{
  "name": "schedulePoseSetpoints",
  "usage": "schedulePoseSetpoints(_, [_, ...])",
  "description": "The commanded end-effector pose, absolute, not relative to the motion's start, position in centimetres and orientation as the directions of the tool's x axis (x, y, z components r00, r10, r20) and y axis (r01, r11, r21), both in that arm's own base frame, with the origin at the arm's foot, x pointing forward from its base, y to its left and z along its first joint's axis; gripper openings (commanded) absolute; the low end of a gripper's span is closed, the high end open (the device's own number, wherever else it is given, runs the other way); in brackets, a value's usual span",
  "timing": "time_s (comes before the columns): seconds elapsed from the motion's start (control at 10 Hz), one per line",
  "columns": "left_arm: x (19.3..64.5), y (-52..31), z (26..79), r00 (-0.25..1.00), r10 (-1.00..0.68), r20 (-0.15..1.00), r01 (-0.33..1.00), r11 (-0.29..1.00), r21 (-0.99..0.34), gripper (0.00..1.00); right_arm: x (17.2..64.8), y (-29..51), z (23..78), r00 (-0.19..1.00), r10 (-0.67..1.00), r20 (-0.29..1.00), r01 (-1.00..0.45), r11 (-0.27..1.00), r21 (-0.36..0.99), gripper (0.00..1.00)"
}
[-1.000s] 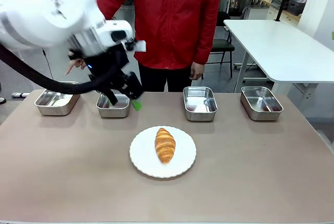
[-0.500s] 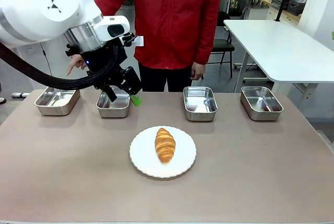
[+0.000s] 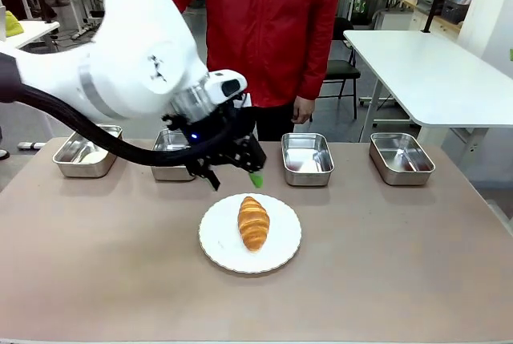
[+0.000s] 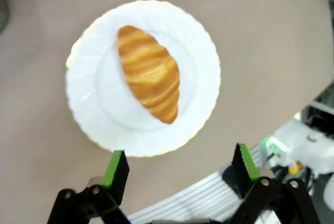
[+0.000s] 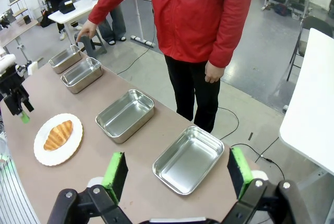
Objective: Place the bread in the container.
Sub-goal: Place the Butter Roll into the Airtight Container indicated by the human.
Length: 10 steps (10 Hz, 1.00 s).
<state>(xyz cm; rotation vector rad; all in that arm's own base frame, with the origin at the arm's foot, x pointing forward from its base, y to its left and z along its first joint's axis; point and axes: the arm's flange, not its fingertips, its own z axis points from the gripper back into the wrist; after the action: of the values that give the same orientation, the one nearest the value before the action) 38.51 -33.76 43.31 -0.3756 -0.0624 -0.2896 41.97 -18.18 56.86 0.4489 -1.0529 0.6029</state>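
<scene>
The bread [image 3: 253, 223], a golden-brown croissant, lies on a white scalloped plate [image 3: 280, 252] in the middle of the table. My left gripper [image 3: 236, 177] hangs open just above the plate's far edge. In the left wrist view the croissant [image 4: 148, 72] lies ahead of the open gripper [image 4: 180, 166], whose green pads are clear of it. Several steel pans stand in a row at the far side, among them the leftmost pan [image 3: 88, 151] and one [image 3: 164, 142] partly hidden behind my arm. My right gripper [image 5: 176, 172] is open and empty, high above the table.
Two more pans [image 3: 307, 158] [image 3: 401, 157] stand to the right. A person in a red jacket [image 3: 256, 23] stands at the far edge; one hand [image 5: 87, 29] stretches out above the leftmost pans [image 5: 65, 58]. A white table [image 3: 433, 71] stands behind on the right.
My left arm has swung to the right, from over the second pan to just above the plate's far edge. The croissant and the pans have not moved.
</scene>
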Motion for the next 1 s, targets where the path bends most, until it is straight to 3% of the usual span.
schedulePoseSetpoints(0.0, [37.8, -37.4, 42.7, 0.975, -0.197, 0.103, 0.218, 0.941, -0.261, 1.00, 42.0, -18.1, 57.0, 0.356, 0.241, 0.903, -0.656, 0.752, 0.058, 1.00])
schedulePoseSetpoints(0.6, [37.8, -41.8, 37.1, 0.995, -0.085, 0.049, 0.090, 0.990, -0.111, 1.00, 42.0, -18.1, 57.0, 0.356, 0.241, 0.903, -0.656, 0.752, 0.058, 1.00])
schedulePoseSetpoints(0.9, [38.7, -42.0, 34.6, 0.995, -0.007, 0.097, 0.013, 0.998, -0.058, 1.00, 42.0, -18.1, 57.0, 0.356, 0.241, 0.903, -0.656, 0.752, 0.058, 1.00])
